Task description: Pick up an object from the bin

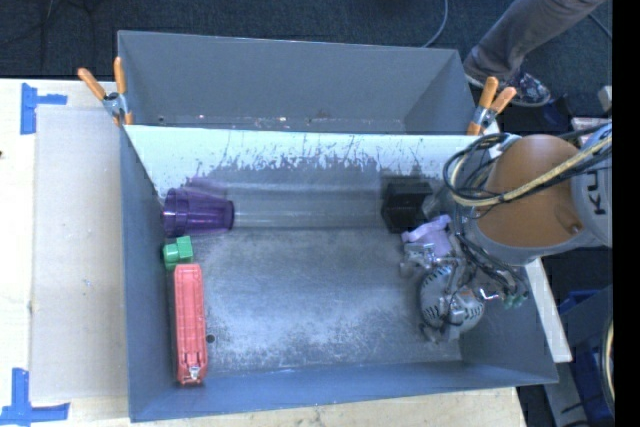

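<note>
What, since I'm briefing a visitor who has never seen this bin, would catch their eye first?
A long pink bar lies along the left wall of the bin, with a small green block and a purple cup on its side beyond its far end. At the right, the gripper hangs low near the floor, a black block behind it.

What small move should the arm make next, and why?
Probably shift the end effector a little toward the far wall, over the black box: that is close by, while the purple cup and pink bar lie far left.
</note>
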Available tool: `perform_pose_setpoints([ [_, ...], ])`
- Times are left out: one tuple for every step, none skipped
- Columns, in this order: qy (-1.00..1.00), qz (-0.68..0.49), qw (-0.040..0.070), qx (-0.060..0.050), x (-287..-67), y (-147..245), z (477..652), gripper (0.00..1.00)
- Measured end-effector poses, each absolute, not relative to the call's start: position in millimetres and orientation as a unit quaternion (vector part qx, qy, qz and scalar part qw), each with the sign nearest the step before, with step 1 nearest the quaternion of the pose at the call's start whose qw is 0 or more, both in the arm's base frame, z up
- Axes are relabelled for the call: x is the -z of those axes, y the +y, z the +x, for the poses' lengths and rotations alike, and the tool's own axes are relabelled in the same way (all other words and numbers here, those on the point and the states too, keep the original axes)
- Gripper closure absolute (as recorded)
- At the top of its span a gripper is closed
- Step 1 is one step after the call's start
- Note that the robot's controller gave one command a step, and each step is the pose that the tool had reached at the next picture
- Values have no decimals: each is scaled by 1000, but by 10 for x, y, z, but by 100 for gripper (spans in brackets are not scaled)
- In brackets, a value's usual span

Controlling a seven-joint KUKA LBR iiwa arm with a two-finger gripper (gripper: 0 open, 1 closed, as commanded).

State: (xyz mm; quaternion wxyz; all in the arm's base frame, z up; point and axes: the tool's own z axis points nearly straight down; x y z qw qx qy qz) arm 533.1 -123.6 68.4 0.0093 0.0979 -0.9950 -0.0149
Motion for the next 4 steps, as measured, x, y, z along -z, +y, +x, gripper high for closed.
perform_pose_setpoints([
  [-995,103,6,6,-713,-1128,5299,0],
  [-997,77,1,14,-725,-1286,4817,0],
  [-997,71,-14,9,-768,-1297,4635,0],
  [-1000,-22,-1,14,-717,-1147,4829,0],
])
